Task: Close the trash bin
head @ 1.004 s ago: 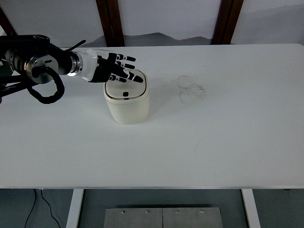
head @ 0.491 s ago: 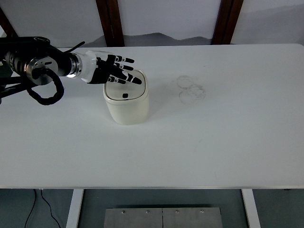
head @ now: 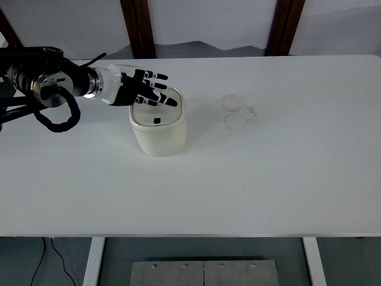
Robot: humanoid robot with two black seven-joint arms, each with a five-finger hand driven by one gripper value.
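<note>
A small cream trash bin (head: 159, 132) stands on the white table (head: 268, 179), left of centre. Its lid (head: 158, 114) lies flat and closed on top, with a small black button near its front edge. My left hand (head: 150, 88) reaches in from the left and hovers over the lid's back left part. Its fingers (head: 161, 85) are spread flat and hold nothing. I cannot tell whether they touch the lid. The right arm is out of view.
Faint ring-shaped marks (head: 239, 112) show on the tabletop right of the bin. Two dark wooden posts (head: 138, 27) stand behind the table's far edge. The black left arm (head: 47, 86) with its looping cable lies along the left edge.
The left hand has barely moved over the lid. The bin has barely shifted.
</note>
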